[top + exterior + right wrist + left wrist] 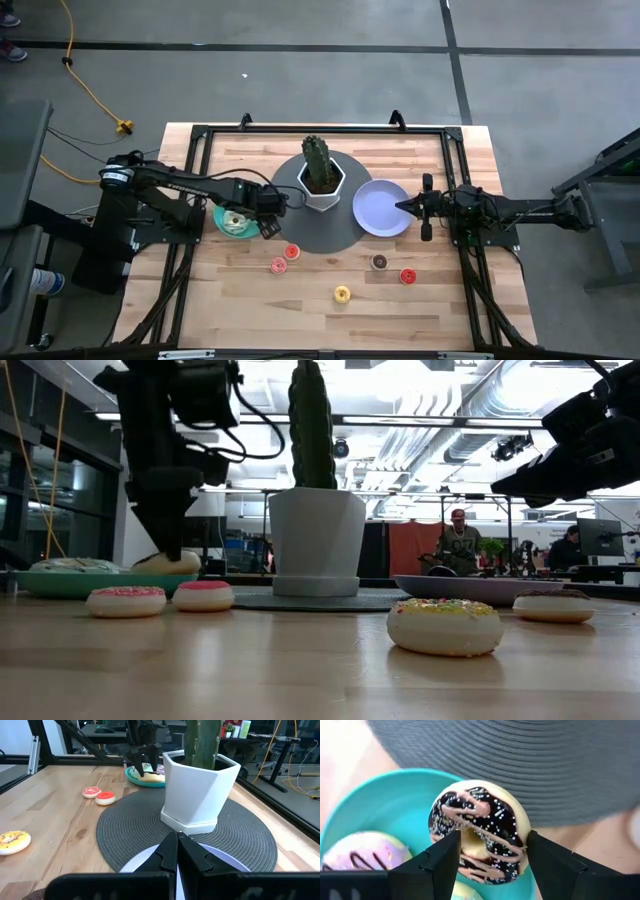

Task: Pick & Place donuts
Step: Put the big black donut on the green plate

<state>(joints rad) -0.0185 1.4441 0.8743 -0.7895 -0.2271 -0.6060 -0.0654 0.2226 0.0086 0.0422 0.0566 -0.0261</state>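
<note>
Left pincer [492, 857]: down over the teal plate at centre-left of the overhead frame, fingers [442, 860] spread to either side of the chocolate-iced donut, the left one overlapping it in the left wrist frame, but not clamping it.
Right pincer [177, 852]: pressed together, nothing between the tips, hanging over the near edge of the lavender plate at centre-right of the overhead frame.
Chocolate-iced donut [480, 835]: cream ring with dark icing, pink drizzle and white sprinkles, resting on the teal plate between the left fingers.
Teal plate [222, 222]: on the worktop just left of the grey mat; it also carries a lilac-iced donut [365, 852] with dark drizzle, at the lower left of the left wrist frame.
Lavender plate [378, 208]: overlapping the right edge of the mat.
Red donut near the mat [291, 252]: just below the mat's lower-left edge.
Pink donut [279, 265]: beside it, slightly lower and to the left.
Yellow donut [342, 294]: lowest of the loose rings, centre-bottom of the worktop [250, 310].
Brown donut [379, 262]: below the lavender plate.
Second red donut [407, 276]: just right of and below the brown one.
Grey mat [335, 235]: round, woven, mid-worktop.
White pot [322, 185]: angular, standing on the mat, holding a green cactus [318, 162].
Background: people at desks, far off in the low frame's right side.
</note>
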